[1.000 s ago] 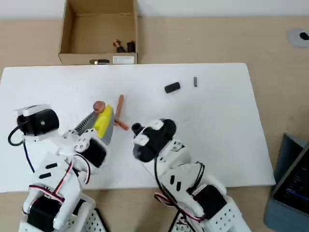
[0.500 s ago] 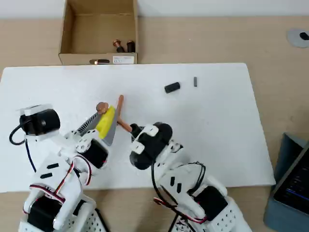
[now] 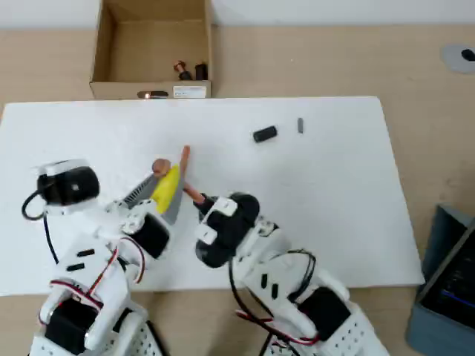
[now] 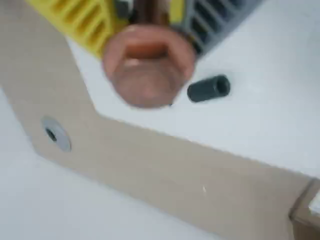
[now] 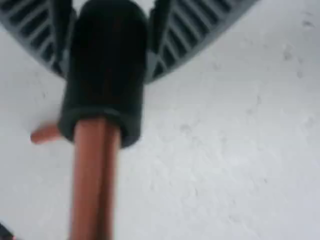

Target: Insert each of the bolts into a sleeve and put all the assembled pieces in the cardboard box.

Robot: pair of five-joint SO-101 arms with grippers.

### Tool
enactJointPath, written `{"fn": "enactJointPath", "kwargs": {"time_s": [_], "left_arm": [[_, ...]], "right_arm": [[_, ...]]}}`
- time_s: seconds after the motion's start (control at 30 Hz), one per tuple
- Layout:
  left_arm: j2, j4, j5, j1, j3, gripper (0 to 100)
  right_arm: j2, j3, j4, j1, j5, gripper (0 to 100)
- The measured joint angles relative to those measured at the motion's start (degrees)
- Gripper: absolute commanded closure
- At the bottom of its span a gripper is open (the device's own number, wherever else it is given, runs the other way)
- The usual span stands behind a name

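My left claw (image 3: 163,173) clamps a bolt (image 4: 148,65), its shank in the sleeve (image 5: 105,70) my right claw (image 5: 106,10) grips — finished pieces (image 3: 189,70) lie in the cardboard box (image 3: 98,44), while a spare bolt (image 3: 183,159) and spare sleeve (image 3: 264,134) wait.

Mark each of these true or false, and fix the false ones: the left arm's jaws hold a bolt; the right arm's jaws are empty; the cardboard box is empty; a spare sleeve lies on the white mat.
1. The left arm's jaws hold a bolt. True.
2. The right arm's jaws are empty. False: they are shut on a black sleeve, and a copper shaft enters its end.
3. The cardboard box is empty. False: copper and black pieces lie in it near the wall closest to the mat.
4. A spare sleeve lies on the white mat. True: it lies on its side, apart from both arms.
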Motion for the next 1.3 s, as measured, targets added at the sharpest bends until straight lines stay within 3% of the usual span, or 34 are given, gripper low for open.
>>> {"fn": "enactJointPath", "kwargs": {"time_s": [0.43,0.7,0.9,1.1,1.3], "left_arm": [[-0.35,0.18,-2.73,2.29,0.00,100],[-0.35,8.09,-6.59,9.85,1.32,100],[-0.44,8.44,-6.59,9.85,2.46,98],[-0.44,8.97,-6.42,5.27,2.11,83],[-0.09,9.41,-6.42,1.14,1.93,82]], "right_arm": [[0.00,-0.53,0.00,-0.53,-0.09,98.9],[0.00,-1.05,0.00,-1.23,0.00,98.9],[0.09,-0.88,0.09,-1.32,0.00,98.9],[0.09,-0.88,0.09,-1.14,0.00,98.9],[0.09,-0.97,0.00,-1.23,0.00,98.9]]}}
